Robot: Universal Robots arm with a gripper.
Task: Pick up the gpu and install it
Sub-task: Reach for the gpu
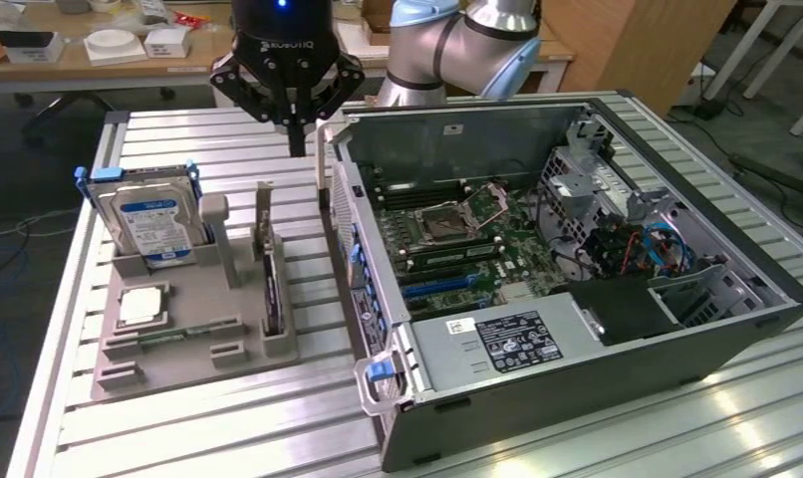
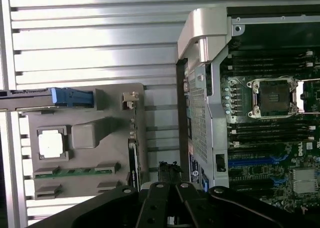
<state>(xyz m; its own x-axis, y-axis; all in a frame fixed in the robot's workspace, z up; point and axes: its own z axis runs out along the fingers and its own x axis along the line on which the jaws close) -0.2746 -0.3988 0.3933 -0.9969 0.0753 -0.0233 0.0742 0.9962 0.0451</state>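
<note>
Progress: you are looking at the very start; judging by how things lie, no step of the pick-up or the install is showing as done.
Gpu: the gpu (image 1: 271,291) is standing on edge in its slot of the grey holder (image 1: 189,349), silvery bracket end pointing toward the bench's far edge, nothing touching it.
Holder: it is sitting on the bench (image 1: 242,428) toward the edge on the exterior view's left, also carrying the hard drive (image 1: 146,221), a processor chip (image 1: 142,306) and a green memory stick (image 1: 175,334).
Case: the open computer case (image 1: 561,398) is lying just beside the holder, toward the bench's edge on the exterior view's right, with the motherboard (image 1: 461,244) facing up.
Slots: the blue card slots (image 1: 435,284) are showing no card, so lifting, carrying and seating are all left for you.
Gripper: the gripper (image 1: 295,147) is pressed together and pinching nothing you can see.
Arm pose: the arm (image 1: 455,40) is reaching in from beyond the bench's far edge, wrist pointing straight down.
Gripper position: it is hanging above the bench near the far edge, between the holder and the case's wall, up beyond the gpu's bracket end and apart from it.
</note>
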